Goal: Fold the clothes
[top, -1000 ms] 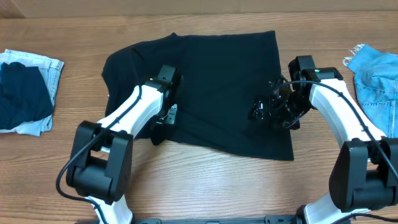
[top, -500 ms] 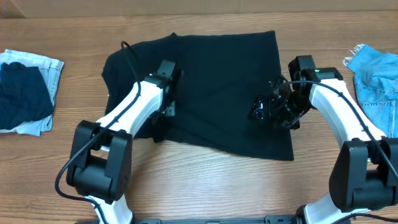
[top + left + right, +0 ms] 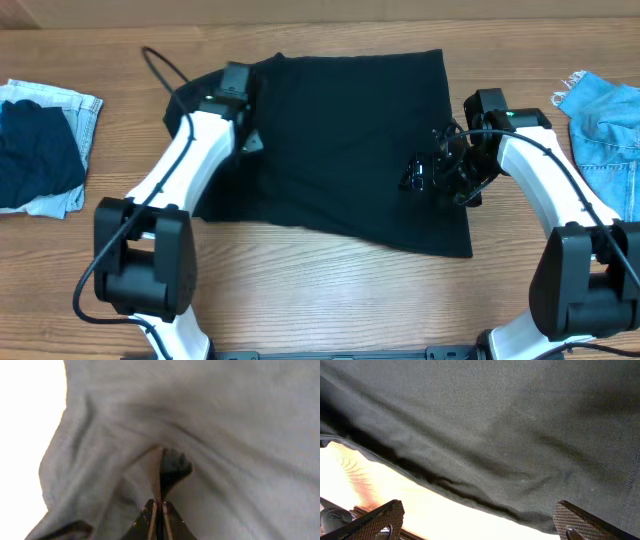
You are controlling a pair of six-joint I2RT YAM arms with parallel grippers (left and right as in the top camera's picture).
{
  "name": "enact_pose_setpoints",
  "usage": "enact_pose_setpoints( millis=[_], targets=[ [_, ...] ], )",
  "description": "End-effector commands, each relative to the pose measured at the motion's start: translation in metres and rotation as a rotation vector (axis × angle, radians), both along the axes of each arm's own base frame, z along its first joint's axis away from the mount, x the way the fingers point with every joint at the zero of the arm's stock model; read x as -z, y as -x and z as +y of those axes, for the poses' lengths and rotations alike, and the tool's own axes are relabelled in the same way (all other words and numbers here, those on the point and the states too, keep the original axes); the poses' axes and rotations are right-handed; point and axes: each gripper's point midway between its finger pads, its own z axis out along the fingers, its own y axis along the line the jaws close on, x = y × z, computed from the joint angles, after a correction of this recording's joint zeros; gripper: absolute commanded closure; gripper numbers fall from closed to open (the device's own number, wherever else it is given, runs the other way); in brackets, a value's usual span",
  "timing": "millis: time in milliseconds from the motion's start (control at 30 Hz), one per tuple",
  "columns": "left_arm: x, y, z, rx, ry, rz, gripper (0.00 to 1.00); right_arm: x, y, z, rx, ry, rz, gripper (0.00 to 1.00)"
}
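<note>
Two grippers met the black shirt spread on the table. The left gripper pinched its far-left edge, cloth stretching rightward. The right gripper gaped empty over the right side.

The clothes, one plain black shirt-like cloth, lie spread mostly flat at the middle of the desk. The far left corner is bunched into soft folds, and the rest is smooth.

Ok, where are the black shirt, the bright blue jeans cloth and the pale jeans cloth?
black shirt (image 3: 350,130), overhead view, its flat middle.
bright blue jeans cloth (image 3: 610,115), overhead view, its upper part.
pale jeans cloth (image 3: 88,108), overhead view, its right edge.
</note>
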Motion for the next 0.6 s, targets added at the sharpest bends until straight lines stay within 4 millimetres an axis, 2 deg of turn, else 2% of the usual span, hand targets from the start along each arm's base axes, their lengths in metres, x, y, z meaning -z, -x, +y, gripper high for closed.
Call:
enact_pose_setpoints(
  millis=[0,233,333,467,533,567],
  targets=[
    [-0.013,-0.019,0.018,-0.103,0.047,-0.085,0.92,-0.005,-0.001,0.001,-0.005,-0.003,-0.020,0.00],
    [-0.019,-0.039,0.032,-0.151,0.114,-0.166,0.95,-0.003,-0.001,-0.004,-0.001,0.027,-0.020,0.00],
    [-0.019,-0.038,0.037,-0.160,0.113,-0.165,0.94,0.004,-0.003,-0.021,0.056,0.129,-0.007,0.00],
    [-0.018,-0.037,0.038,-0.155,0.111,-0.159,0.92,0.006,-0.008,-0.035,0.116,0.177,-0.007,0.00],
    [-0.018,-0.036,0.038,-0.148,0.107,-0.153,0.91,0.011,-0.013,-0.058,0.216,0.261,0.001,0.00],
    [-0.018,-0.036,0.038,-0.141,0.104,-0.151,0.91,0.012,-0.016,-0.063,0.235,0.252,0.004,0.00]
  ],
)
